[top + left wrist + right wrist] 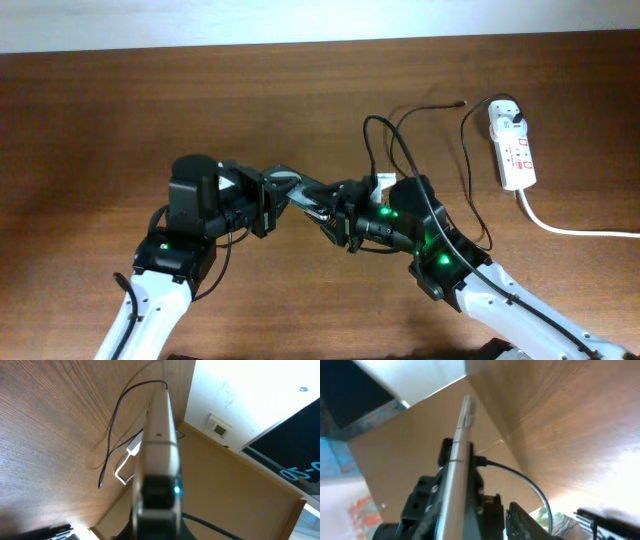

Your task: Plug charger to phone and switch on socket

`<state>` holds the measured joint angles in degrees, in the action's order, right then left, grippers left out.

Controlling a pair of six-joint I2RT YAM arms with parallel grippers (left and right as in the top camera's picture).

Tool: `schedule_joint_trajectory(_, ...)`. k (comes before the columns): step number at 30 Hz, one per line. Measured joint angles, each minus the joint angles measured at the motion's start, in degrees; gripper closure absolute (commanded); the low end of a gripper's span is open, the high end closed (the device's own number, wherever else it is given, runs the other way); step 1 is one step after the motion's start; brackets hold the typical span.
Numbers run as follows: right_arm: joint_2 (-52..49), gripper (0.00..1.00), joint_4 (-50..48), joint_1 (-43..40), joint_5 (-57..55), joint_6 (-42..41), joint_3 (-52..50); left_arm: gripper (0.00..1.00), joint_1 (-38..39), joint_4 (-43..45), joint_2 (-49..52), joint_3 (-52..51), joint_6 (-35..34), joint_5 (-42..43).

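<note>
The phone (pixel 303 196) is lifted off the table at the centre, between my two grippers. It shows edge-on as a silver strip in the left wrist view (pixel 160 425) and the right wrist view (pixel 460 460). My left gripper (pixel 288 196) is shut on it from the left. My right gripper (pixel 336 213) is letting go of it on the right. The socket (pixel 515 160) lies at the far right with the charger's white plug adapter (pixel 505 115) in it. The black charger cable (pixel 468 170) loops past my right arm. Its connector tip (pixel 460 103) lies loose on the table.
The socket's thick white cord (pixel 570 230) runs off to the right edge. Cable loops (pixel 372 135) arch over the table just behind my right gripper. In the left wrist view the socket (pixel 132 449) and the loose cable tip (pixel 100 485) lie beyond the phone.
</note>
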<state>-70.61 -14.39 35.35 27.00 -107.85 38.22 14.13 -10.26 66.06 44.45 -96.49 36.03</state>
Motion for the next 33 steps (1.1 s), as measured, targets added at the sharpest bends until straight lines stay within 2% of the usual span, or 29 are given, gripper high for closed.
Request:
schedule_joint_trajectory(2, 0.2, 0.14, 6.4, 0.0, 0.0, 2.6, 0.2, 1.00, 0.2, -3.2, 0.1, 0.0, 3.8, -2.5)
schedule_joint_trajectory(3, 0.2, 0.01, 12.3, 0.0, -1.4, 7.2, 0.4, 1.00, 0.2, -7.6, 0.1, 0.1, 8.5, -6.0)
schedule_joint_trajectory(6, 0.4, 0.01, 32.7, 0.0, -12.8, 24.2, 0.6, 1.00, 0.2, -25.4, 0.1, 0.0, 23.5, -18.2)
schedule_joint_trajectory(8, 0.4, 0.01, 44.5, 0.0, -22.4, 28.6, 0.2, 1.00, 0.1, -36.7, 0.1, -0.3, 32.6, -23.1)
schedule_joint_trajectory(10, 0.4, 0.01, 51.5, 0.0, -32.3, 30.3, 0.1, 1.00, 0.1, -40.4, 0.1, -0.3, 37.0, -23.1)
schedule_joint_trajectory(13, 0.4, 0.01, 55.6, 0.0, -39.5, 31.1, 0.2, 0.98, 0.1, -38.8, 0.1, -0.3, 39.0, -15.3)
schedule_joint_trajectory(14, 0.4, 0.01, 56.8, 0.0, -40.1, 31.2, 0.2, 0.98, 0.1, -35.6, 0.1, -0.4, 40.3, -12.4)
schedule_joint_trajectory(16, 0.4, 0.01, 59.8, 0.0, -40.7, 31.4, 0.2, 0.95, 0.1, -24.9, 0.5, -0.5, 41.6, -8.9)
schedule_joint_trajectory(17, 0.4, 0.01, 61.2, 0.0, -40.0, 31.4, 0.2, 0.97, 0.0, -17.4, 2.8, -0.2, 41.7, -5.6)
schedule_joint_trajectory(18, 0.4, 0.01, 61.7, 0.0, -39.4, 31.4, 0.2, 0.99, -0.1, -14.2, 5.0, -0.2, 41.7, -3.2)
schedule_joint_trajectory(20, 0.5, 0.01, 62.8, 0.0, -37.4, 31.5, 0.1, 1.00, -3.0, -4.4, 15.4, 0.7, 41.7, 7.1)
schedule_joint_trajectory(24, 0.5, 0.01, 63.7, 0.0, -36.5, 31.6, 0.1, 1.00, -9.0, -3.2, 29.0, 2.4, 41.6, 24.1)
schedule_joint_trajectory(26, 0.5, 0.01, 65.2, 0.0, -36.1, 31.6, 0.2, 1.00, -10.0, -3.6, 30.4, 2.6, 41.7, 30.2)
schedule_joint_trajectory(30, 0.5, 0.01, 68.5, 0.0, -34.2, 31.6, 0.1, 1.00, -9.2, -8.8, 30.4, 3.0, 46.8, 32.3)
schedule_joint_trajectory(33, 0.5, 0.01, 68.7, 0.0, -33.4, 31.5, 0.1, 1.00, -9.2, -8.9, 30.4, 3.0, 48.5, 31.4)
